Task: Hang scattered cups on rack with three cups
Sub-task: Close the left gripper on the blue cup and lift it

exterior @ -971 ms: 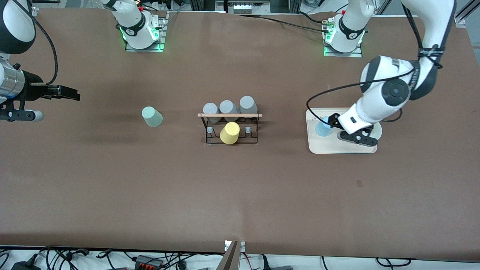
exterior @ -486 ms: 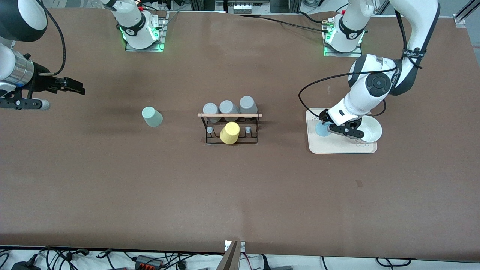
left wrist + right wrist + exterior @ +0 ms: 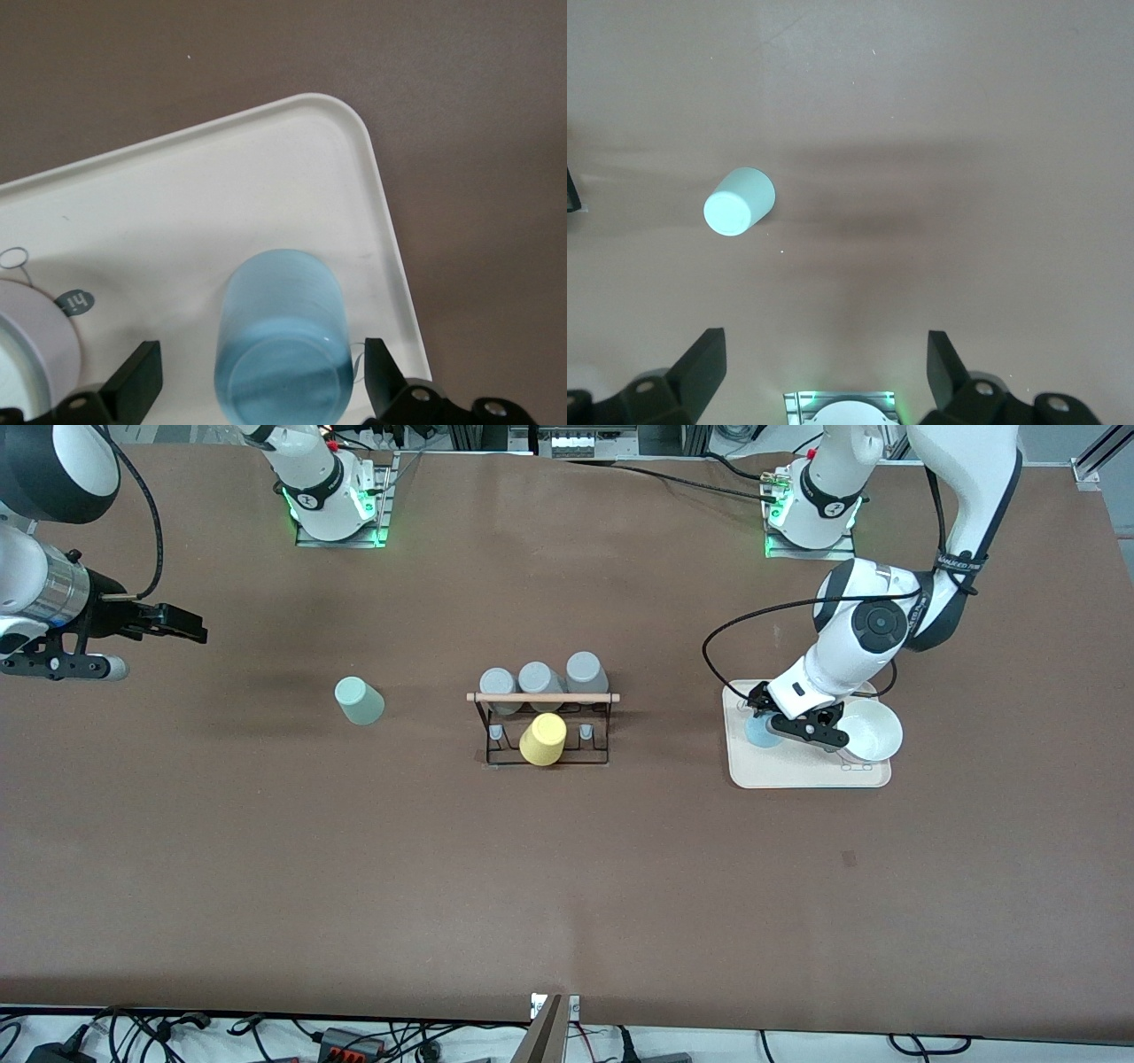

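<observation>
A light blue cup (image 3: 757, 732) stands on the beige tray (image 3: 797, 776). My left gripper (image 3: 769, 717) hangs low over it, open. In the left wrist view the blue cup (image 3: 282, 341) sits between the two fingers of the left gripper (image 3: 259, 381), with a gap on each side. A pale mint-green cup (image 3: 359, 701) stands alone on the table toward the right arm's end. My right gripper (image 3: 182, 627) is open and empty, in the air beside it; the mint cup (image 3: 739, 202) lies well off from the right gripper (image 3: 824, 372). The black wire rack (image 3: 545, 760) with its wooden rod (image 3: 542, 697) stands mid-table.
Three grey cups (image 3: 539, 679) hang along the rack's row farther from the front camera, and a yellow cup (image 3: 542, 739) on its nearer row. A white bowl (image 3: 873, 731) sits on the tray beside the blue cup.
The left gripper has come down around the blue cup. The right gripper has drifted a little toward the bases and the mint cup.
</observation>
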`<state>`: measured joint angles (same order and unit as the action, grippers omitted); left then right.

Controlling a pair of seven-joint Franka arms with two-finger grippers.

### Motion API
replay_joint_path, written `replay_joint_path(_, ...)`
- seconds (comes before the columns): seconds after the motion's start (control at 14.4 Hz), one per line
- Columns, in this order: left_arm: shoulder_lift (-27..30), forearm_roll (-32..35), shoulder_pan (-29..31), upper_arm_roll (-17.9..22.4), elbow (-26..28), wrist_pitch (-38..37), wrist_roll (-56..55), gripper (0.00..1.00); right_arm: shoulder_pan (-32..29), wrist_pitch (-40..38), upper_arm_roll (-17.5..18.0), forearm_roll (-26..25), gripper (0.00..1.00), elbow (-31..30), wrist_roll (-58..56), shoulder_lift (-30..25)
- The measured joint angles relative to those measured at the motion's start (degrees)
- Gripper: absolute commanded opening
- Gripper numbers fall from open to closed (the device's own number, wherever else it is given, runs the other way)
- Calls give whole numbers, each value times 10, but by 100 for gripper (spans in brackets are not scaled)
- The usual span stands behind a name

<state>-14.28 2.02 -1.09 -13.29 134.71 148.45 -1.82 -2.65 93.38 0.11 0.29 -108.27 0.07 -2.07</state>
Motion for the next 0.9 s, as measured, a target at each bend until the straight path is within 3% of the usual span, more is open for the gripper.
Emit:
replay_joint_path(0.07,-5,0,0,0,2,9,0,98,0,0,0,0,100,-1,0,0)
replay_joint_path(0.28,-10,0,0,0,3,16,0,53,0,4,0,0,100,-10,0,-3)
replay_joint_path(0.42,-11,0,0,-1,3,16,0,38,0,13,0,0,100,-25,0,-10)
replay_joint_path(0.69,-8,0,0,-2,-3,22,0,37,1,43,0,0,100,-67,0,-36)
replay_joint_path(0.9,2,0,0,-3,-52,-7,0,39,2,82,0,0,100,-107,0,-59)
